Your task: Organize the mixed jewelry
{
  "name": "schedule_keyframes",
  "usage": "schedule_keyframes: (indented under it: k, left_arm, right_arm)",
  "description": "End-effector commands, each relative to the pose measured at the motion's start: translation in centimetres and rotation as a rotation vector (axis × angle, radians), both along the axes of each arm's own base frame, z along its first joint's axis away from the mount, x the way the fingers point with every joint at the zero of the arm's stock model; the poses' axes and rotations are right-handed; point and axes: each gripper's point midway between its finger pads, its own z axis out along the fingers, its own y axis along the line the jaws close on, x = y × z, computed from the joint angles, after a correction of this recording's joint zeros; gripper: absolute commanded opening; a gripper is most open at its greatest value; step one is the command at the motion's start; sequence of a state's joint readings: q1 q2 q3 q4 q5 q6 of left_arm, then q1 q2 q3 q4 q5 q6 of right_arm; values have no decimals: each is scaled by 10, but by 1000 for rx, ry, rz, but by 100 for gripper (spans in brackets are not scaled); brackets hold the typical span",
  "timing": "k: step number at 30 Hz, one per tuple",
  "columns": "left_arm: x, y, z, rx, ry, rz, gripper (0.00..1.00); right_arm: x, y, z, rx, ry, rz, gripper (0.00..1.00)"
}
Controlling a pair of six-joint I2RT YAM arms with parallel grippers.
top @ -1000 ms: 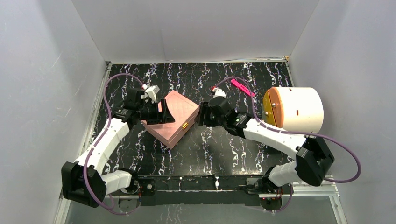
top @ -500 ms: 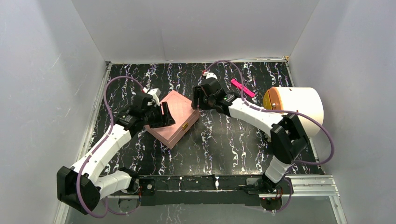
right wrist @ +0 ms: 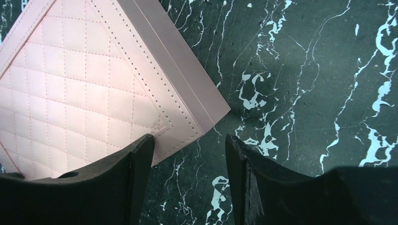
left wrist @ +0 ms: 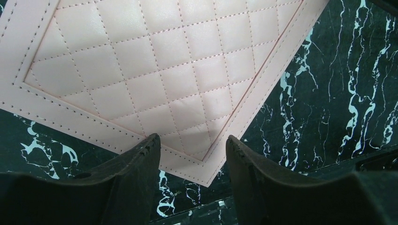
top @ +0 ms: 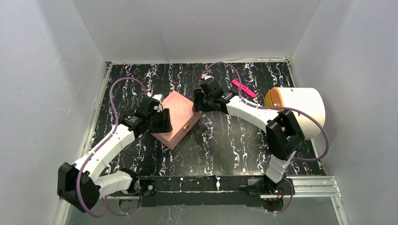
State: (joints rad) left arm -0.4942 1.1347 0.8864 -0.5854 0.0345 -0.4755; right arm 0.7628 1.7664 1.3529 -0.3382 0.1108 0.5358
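No jewelry pieces show in any view. The closed pink quilted box (top: 177, 115) with a gold clasp (top: 186, 126) lies on the black marbled table (top: 225, 145). My left gripper (top: 161, 121) is open and empty over the box's front corner. In the left wrist view its jaws (left wrist: 192, 140) straddle a corner of the box lid (left wrist: 155, 70). My right gripper (top: 198, 101) is open and empty at the box's right corner. In the right wrist view (right wrist: 187, 140) that corner of the box (right wrist: 94, 79) lies beside the left finger.
A bright pink flat bar (top: 244, 87) lies at the back right. A large white cylinder with an orange end (top: 298, 108) lies on its side at the right edge. Grey walls enclose the table on three sides.
My right gripper has moved back a little at the box's right corner. My left gripper has shifted nearer along the box's left side.
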Motion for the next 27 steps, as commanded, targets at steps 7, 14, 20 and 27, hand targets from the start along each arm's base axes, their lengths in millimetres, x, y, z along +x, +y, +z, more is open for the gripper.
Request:
schedule_keyframes:
  k: [7,14,20,27]
  left_arm:
    - [-38,33,-51,212,177,32,51]
    - [-43,44,-73,314,248,81,51]
    - [-49,44,-93,407,290,80,50]
    - [-45,41,-88,398,260,85,49]
  right_arm:
    - [-30,-30,-49,-119,167,5,64]
    - [-41,-33,-72,-122,236,-11,63]
    - [-59,-41,-102,-128,312,-29,54]
    - [-57,-42,-101,-120,304,-37,51]
